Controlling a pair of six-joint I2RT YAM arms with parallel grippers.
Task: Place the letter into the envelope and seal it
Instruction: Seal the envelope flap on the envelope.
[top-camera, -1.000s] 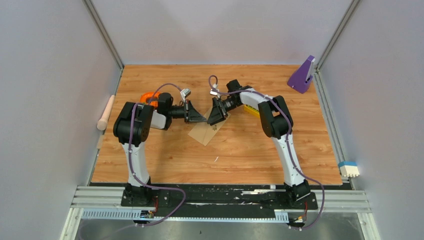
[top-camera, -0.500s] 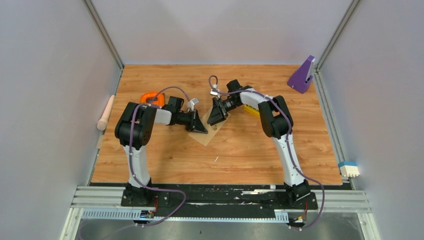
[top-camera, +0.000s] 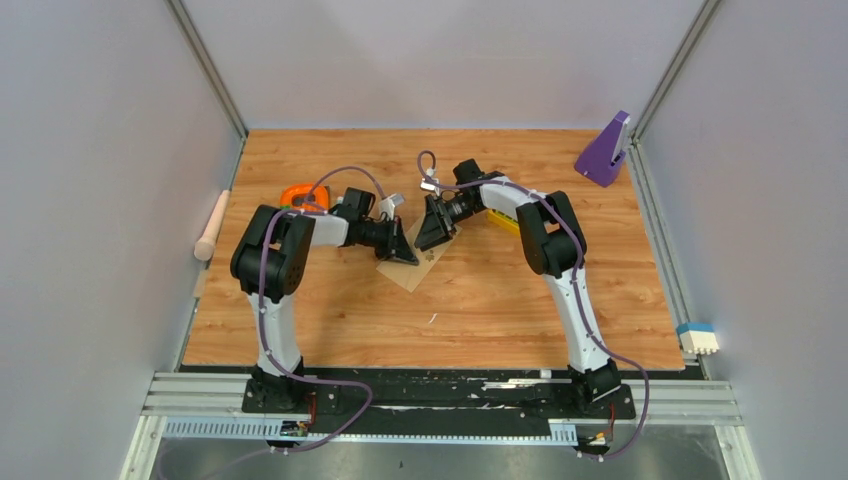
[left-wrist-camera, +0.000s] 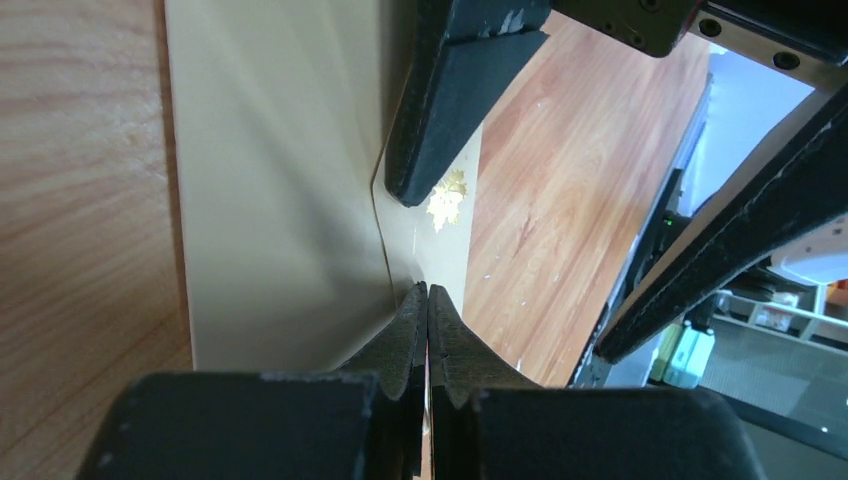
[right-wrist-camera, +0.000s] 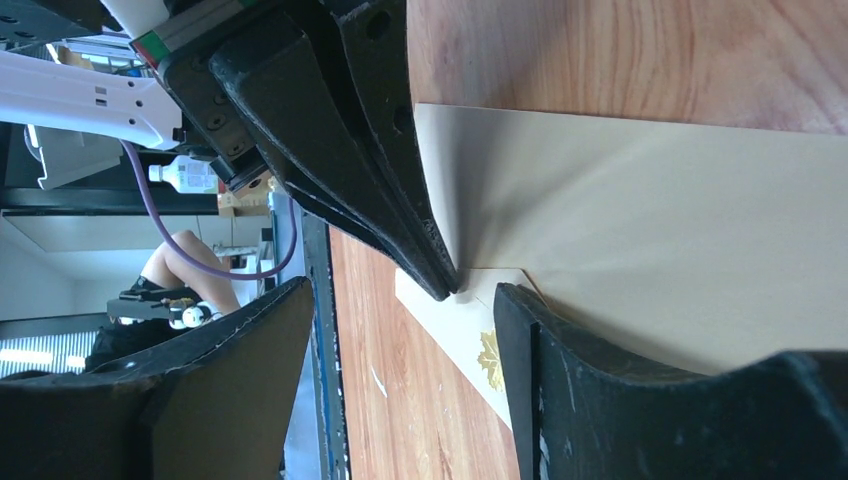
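**Left arm swung down onto the envelope; sealing step in hand**

Since a second ago I'm bringing my left gripper (left-wrist-camera: 427, 296) round from above the table (top-camera: 500, 310) and down toward the near side, so it's now sitting on the envelope (top-camera: 412, 266). The right arm is holding the same pose as before.

Left jaws are fully closed with nothing between them. I'm using the joined tip as a pusher, and it's touching the paper right at the flap's edge. My right gripper (right-wrist-camera: 402, 300) is standing wide open and gripping nothing. One of its fingers is pressing down on the envelope just beside the gold leaf mark (left-wrist-camera: 447, 197), and the other is hanging clear over the wood.

The envelope is lying flat mid-table between the two grippers. I'm not seeing the letter as a separate sheet in any view, so I'm judging it's already inside.

So I'm reading this as the sealing step: the right finger is pinning and the left tip is working the flap. The next move probably calls for sliding the closed left tip along the flap with steady downward pressure, keeping the right finger planted so the envelope doesn't skate. I can't tell from here whether the flap is fully down.
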